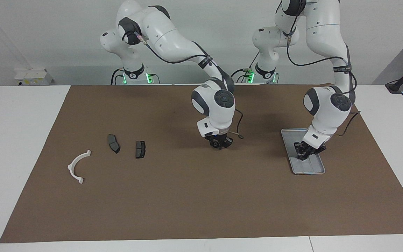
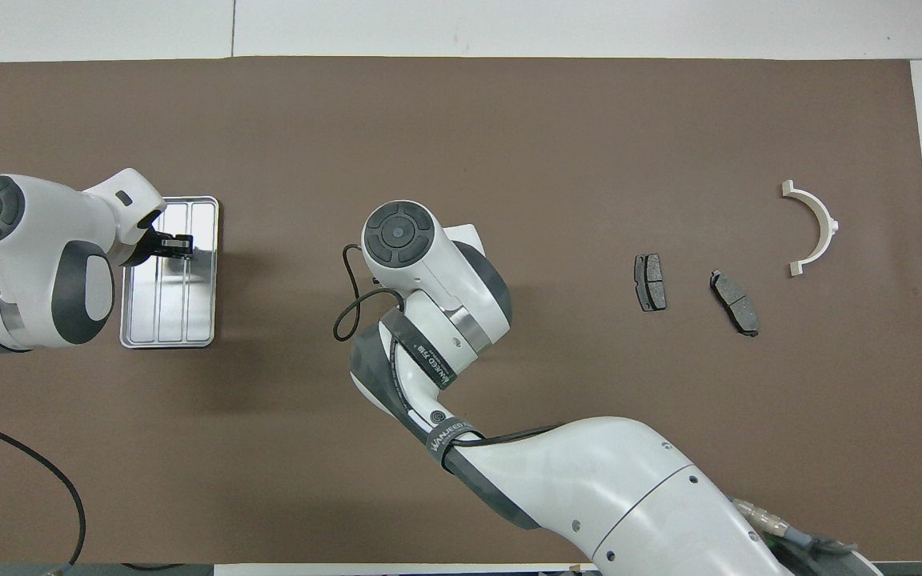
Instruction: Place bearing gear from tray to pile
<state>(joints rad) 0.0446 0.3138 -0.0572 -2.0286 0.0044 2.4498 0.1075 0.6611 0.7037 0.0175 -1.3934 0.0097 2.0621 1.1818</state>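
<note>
Left pincer down in tray, fingers partly closed, gear hidden between them. Right pincer over bare mat mid-desk, closure unclear. Pile: bracket, two pads toward right arm's end.

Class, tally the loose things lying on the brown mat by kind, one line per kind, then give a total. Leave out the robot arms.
Silver metal tray: 1
Dark grey brake-pad-shaped pieces: 2
White half-ring bracket: 1
Total: 4
Any small part in the tray is hidden by the left gripper, so it is not counted.
</note>
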